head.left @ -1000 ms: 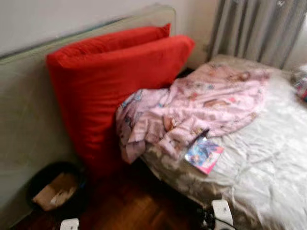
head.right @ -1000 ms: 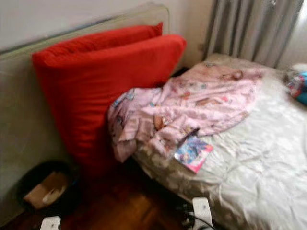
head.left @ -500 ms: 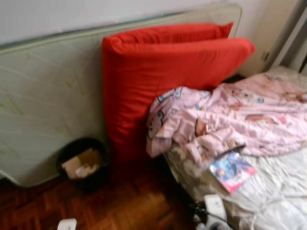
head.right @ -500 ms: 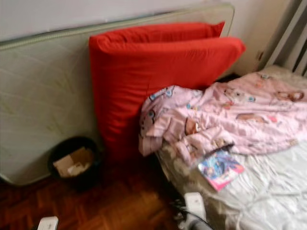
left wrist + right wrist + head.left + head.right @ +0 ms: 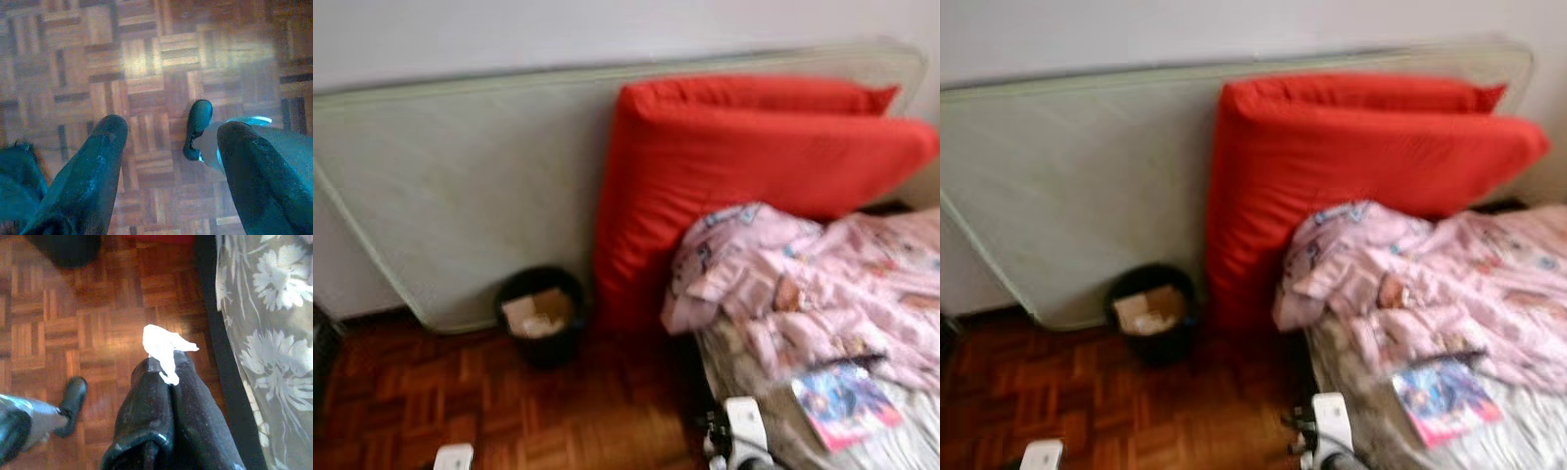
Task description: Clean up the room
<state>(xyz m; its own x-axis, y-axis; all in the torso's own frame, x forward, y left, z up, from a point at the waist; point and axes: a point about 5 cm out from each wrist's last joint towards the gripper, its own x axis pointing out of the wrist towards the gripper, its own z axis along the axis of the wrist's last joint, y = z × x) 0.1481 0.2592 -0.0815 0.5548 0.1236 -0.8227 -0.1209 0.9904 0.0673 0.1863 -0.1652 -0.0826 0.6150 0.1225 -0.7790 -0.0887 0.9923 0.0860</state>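
Right wrist view shows the right hand point(image 5: 164, 369) pinched closed on a crumpled white paper scrap point(image 5: 164, 350), hanging above the parquet floor point(image 5: 73, 333) just beside the bed point(image 5: 274, 333) with its floral sheet. Left hand point(image 5: 168, 147) hangs open and empty over the floor. Held low like this, the scrap is probably headed for the black wastebasket point(image 5: 541, 313), which stands against the leaning mattress point(image 5: 460, 186) beside the red cushions point(image 5: 744, 166). A pink blanket point(image 5: 803, 284) and a magazine point(image 5: 847, 403) lie on the bed; its cover print is too blurred to read
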